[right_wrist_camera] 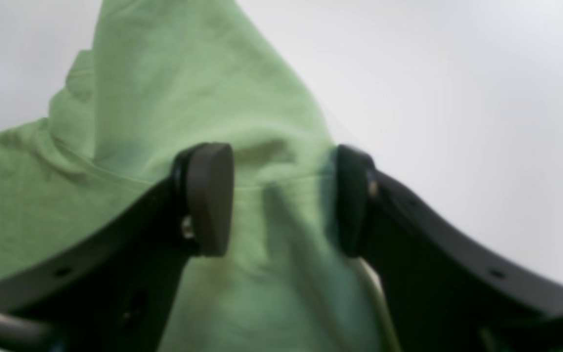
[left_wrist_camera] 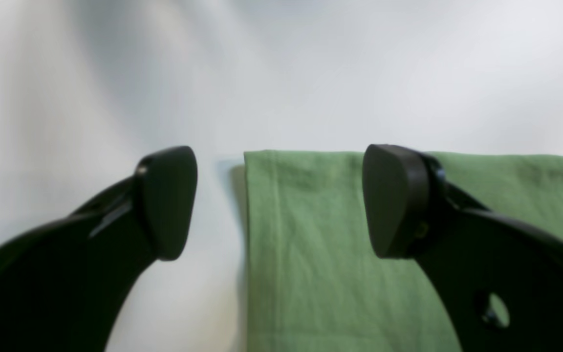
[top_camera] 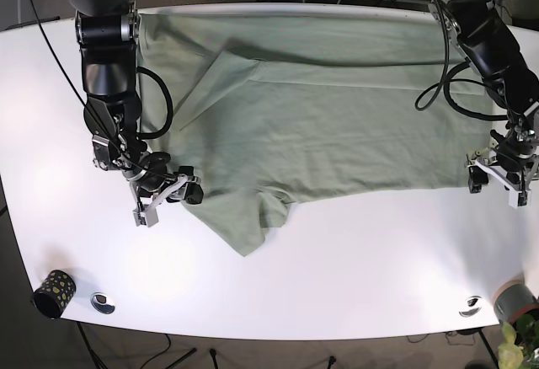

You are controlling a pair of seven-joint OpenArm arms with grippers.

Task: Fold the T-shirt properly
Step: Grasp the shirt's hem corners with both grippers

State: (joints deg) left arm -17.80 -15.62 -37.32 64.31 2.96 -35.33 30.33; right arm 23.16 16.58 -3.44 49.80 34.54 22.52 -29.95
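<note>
A light green T-shirt [top_camera: 337, 125] lies spread across the white table, with a sleeve flap hanging toward the front [top_camera: 253, 217]. My right gripper [top_camera: 171, 198] is at the shirt's left front edge. In the right wrist view its jaws [right_wrist_camera: 280, 200] stand apart with a ridge of green cloth [right_wrist_camera: 271, 234] between the pads. My left gripper [top_camera: 498, 182] is at the shirt's right front corner. In the left wrist view it [left_wrist_camera: 280, 201] is open and straddles the shirt's hemmed corner [left_wrist_camera: 320, 234], one pad over bare table, one over cloth.
The white table [top_camera: 354, 268] ends close in front. A black dotted cup [top_camera: 52, 293] and a metal ring [top_camera: 103, 302] sit at the front left. Another ring [top_camera: 470, 306] and a grey pot [top_camera: 515, 302] sit at the front right. Cables hang behind the table.
</note>
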